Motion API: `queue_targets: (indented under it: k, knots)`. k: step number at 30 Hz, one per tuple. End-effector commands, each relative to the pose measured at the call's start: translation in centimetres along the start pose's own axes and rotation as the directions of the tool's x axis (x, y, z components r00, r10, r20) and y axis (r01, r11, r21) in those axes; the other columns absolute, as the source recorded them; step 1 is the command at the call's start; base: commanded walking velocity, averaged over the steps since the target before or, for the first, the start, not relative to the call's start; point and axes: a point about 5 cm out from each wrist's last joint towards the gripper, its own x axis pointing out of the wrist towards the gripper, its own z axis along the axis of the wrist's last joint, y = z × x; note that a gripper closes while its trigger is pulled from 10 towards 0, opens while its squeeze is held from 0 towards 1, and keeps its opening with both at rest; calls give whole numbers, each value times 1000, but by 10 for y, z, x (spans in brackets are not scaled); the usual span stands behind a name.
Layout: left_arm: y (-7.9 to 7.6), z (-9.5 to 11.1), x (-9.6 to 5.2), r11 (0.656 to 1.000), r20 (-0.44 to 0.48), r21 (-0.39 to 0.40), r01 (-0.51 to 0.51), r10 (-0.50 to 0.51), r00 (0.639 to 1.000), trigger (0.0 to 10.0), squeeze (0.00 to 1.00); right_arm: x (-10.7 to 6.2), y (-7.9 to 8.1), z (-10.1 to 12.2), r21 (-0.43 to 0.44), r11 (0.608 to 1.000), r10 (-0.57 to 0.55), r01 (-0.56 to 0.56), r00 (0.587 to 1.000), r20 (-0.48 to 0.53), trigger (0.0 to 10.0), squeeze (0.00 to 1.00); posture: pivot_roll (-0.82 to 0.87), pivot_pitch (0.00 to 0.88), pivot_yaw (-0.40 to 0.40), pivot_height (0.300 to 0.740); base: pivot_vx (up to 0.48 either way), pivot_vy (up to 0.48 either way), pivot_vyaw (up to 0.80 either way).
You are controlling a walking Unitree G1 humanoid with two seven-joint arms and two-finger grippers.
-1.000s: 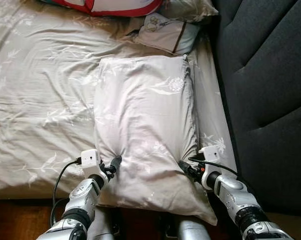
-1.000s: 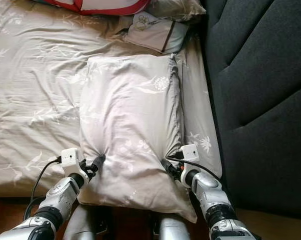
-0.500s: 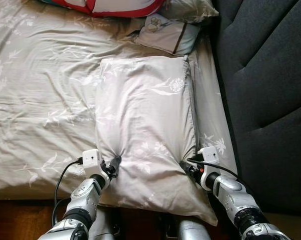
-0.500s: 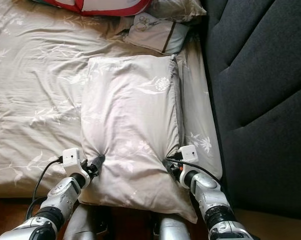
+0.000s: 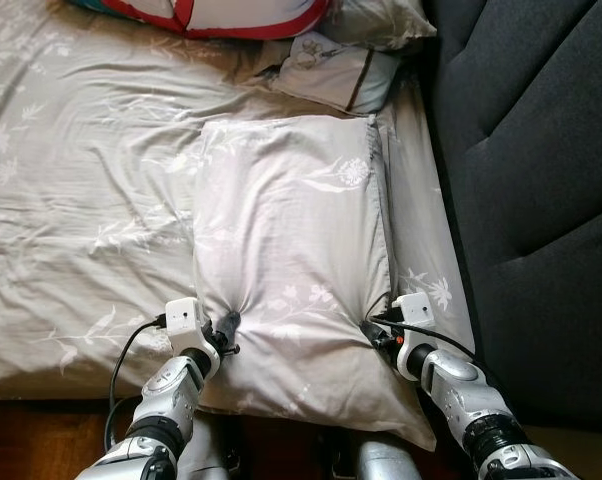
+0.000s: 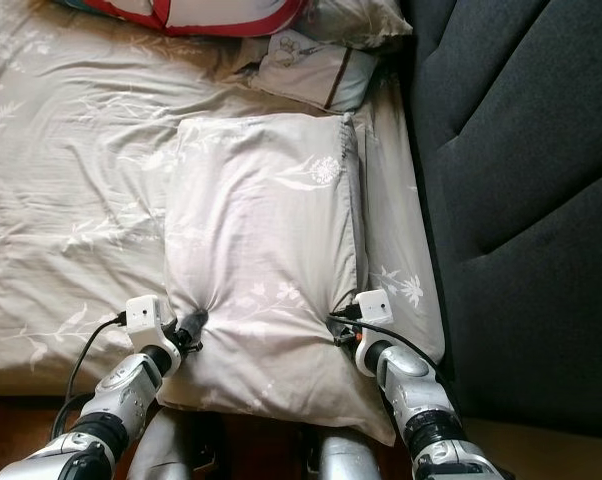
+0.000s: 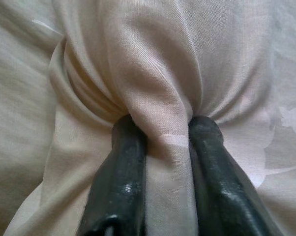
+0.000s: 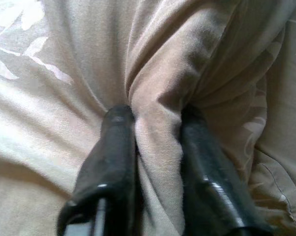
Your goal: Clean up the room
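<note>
Head view: left gripper [image 5: 226,325] and right gripper [image 5: 373,330] pinch pillow [image 5: 291,250].

Both my arms forward, low, wrists angled slightly inward.
Left gripper [image 5: 228,325] fingers pinched tight on a fabric fold; right gripper [image 5: 373,328] same, clamped on its own fold.

Soft daylight, sharp head views, wrist foregrounds blurred.
</note>
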Motion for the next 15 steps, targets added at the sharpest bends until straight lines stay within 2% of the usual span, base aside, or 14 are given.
queue_targets:
  k: [1,11,15]
  knots:
    - [-12,-14,0,999,-56,-26,48,-49,997,0,0,-1,11,-38,40,999,23,-18,991,-134,0,0,-205,307,-91,660,0,0,0]
    - [-18,0,7,997,-13,-14,72,-72,997,0,0,2,5,-20,53,998,-40,43,998,-42,0,0,-196,284,-72,660,0,0,0]
    - [-28,7,12,993,4,-4,115,-115,993,0,0,4,3,-4,48,996,-72,71,997,20,0,0,-196,274,-66,660,0,0,0]
